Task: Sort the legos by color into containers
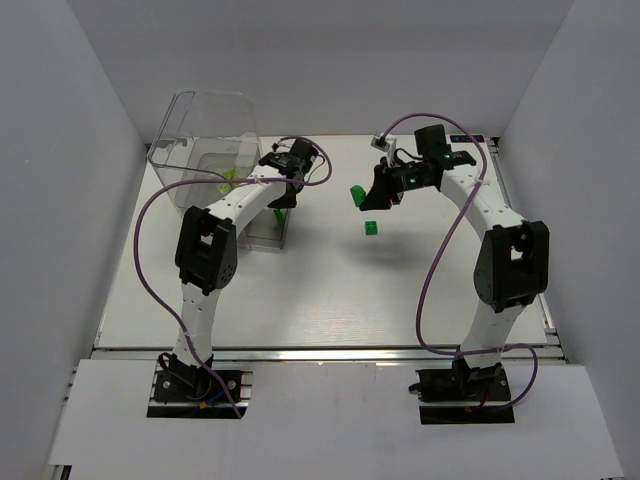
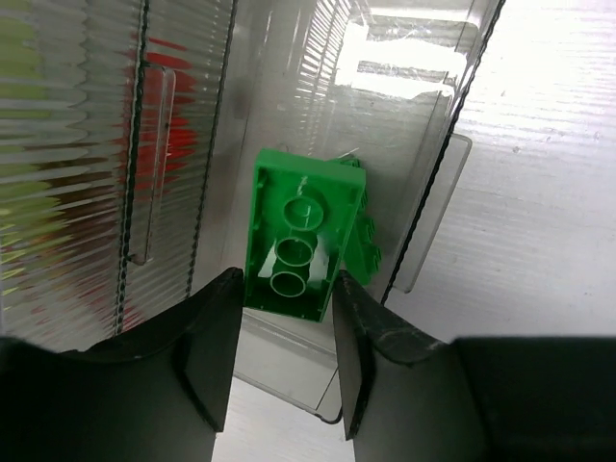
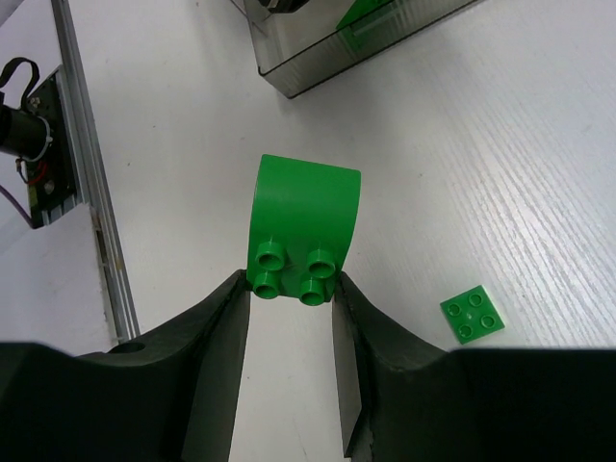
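My left gripper (image 2: 287, 289) is shut on a green brick (image 2: 303, 236), held by its lower end at the very fingertips with its hollow underside facing the camera. It hangs over a compartment of the clear bin (image 1: 200, 130), where another green brick (image 2: 361, 245) lies behind it. Red (image 2: 159, 115) and yellow-green (image 2: 24, 192) blurs show through the bin's ribbed dividing walls. My right gripper (image 3: 289, 284) is shut on a green curved brick (image 3: 306, 217), studs towards the camera, above the table right of the bin (image 3: 318, 58). A small green square plate (image 3: 472, 315) lies on the table nearby.
In the top view the bin stands at the back left, with the left gripper (image 1: 286, 192) at its right end. The right gripper (image 1: 372, 198) hovers mid-table, the square plate (image 1: 371, 228) just in front of it. White walls enclose the table.
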Robot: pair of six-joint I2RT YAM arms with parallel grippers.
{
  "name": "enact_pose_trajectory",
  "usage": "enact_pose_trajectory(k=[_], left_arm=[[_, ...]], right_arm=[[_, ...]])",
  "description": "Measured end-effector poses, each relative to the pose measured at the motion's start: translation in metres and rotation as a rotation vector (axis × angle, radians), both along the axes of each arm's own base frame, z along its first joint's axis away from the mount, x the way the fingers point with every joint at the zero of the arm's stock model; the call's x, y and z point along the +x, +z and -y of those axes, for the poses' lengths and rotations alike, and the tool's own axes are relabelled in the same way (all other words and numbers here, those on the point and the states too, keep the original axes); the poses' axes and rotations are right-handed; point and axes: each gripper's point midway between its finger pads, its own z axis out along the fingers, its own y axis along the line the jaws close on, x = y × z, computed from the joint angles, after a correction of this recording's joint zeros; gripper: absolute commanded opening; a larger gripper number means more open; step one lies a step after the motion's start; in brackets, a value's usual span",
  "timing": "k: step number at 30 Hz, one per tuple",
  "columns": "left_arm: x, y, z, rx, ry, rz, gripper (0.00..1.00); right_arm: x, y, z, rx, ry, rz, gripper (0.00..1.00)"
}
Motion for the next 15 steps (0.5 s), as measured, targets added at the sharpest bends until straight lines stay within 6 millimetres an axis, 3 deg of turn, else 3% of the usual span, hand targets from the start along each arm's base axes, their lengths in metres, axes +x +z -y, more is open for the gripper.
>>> enact_pose_trajectory(k=[4,10,11,12,15], left_arm=[[-0.001,0.001,-0.001,0.0,0.004,-0.004,0.58],[-0.005,0.013,0.001,-0.03,0.005,0.003,0.55],[-0.006,0.016,0.001,-0.039,0.005,0.008,0.51],[-0.007,0.021,0.002,-0.053,0.005,0.014,0.32],[-0.01,0.036,0.014,-0.136,-0.021,0.026,0.0]], right_arm=[[0.008,-0.005,-0.005,-0.009,-0.002,-0.008,0.0],[0.019,-0.015,-0.015,-0.022,-0.002,-0.029,0.0],[0.02,-0.017,-0.016,-0.024,-0.002,-0.034,0.0],[0.022,-0.017,-0.018,-0.025,-0.002,-0.033,0.0],[0.031,-0.016,-0.029,-0.022,0.008,-0.027,0.0]])
